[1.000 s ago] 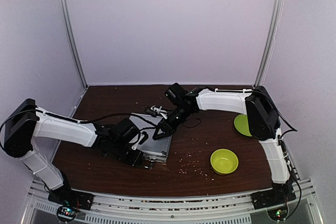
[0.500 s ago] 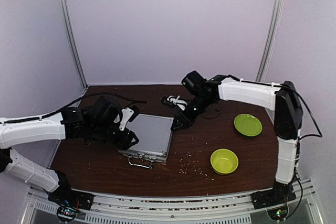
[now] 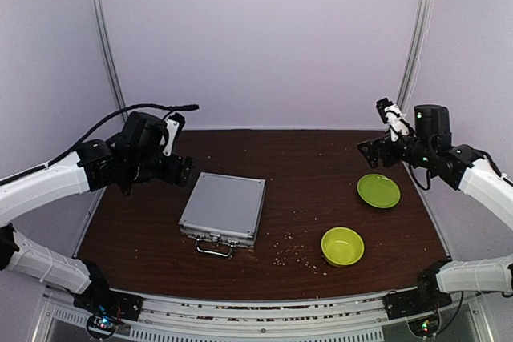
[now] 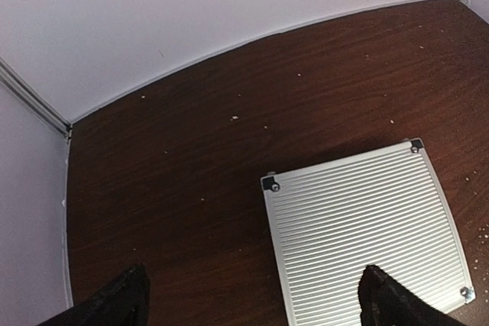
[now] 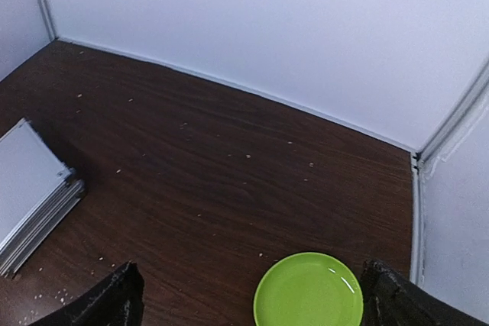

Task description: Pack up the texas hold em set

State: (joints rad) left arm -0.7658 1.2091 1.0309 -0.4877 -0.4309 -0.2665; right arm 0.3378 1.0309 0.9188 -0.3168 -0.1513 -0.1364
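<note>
My left hand (image 3: 178, 150) hangs above the surface (image 3: 304, 174), fingers (image 4: 126, 299) spread wide, nothing in it. My right hand (image 3: 375, 132) is the same: spread wide, empty, up near the back right corner.

The silver case (image 3: 224, 207) lies shut and flat on the surface, just below and right of my left hand and not touching it. In the left wrist view the case (image 4: 367, 227) sits under the hand's right finger, ribbed lid up. Its handle (image 3: 215, 247) points at the near edge. From my right hand the case (image 5: 27, 188) is well off to the left.

The green plate (image 3: 378, 191) is just below my right hand, and the green bowl (image 3: 342, 246) sits nearer the edge. Pale specks (image 3: 292, 255) lie between case and bowl.
</note>
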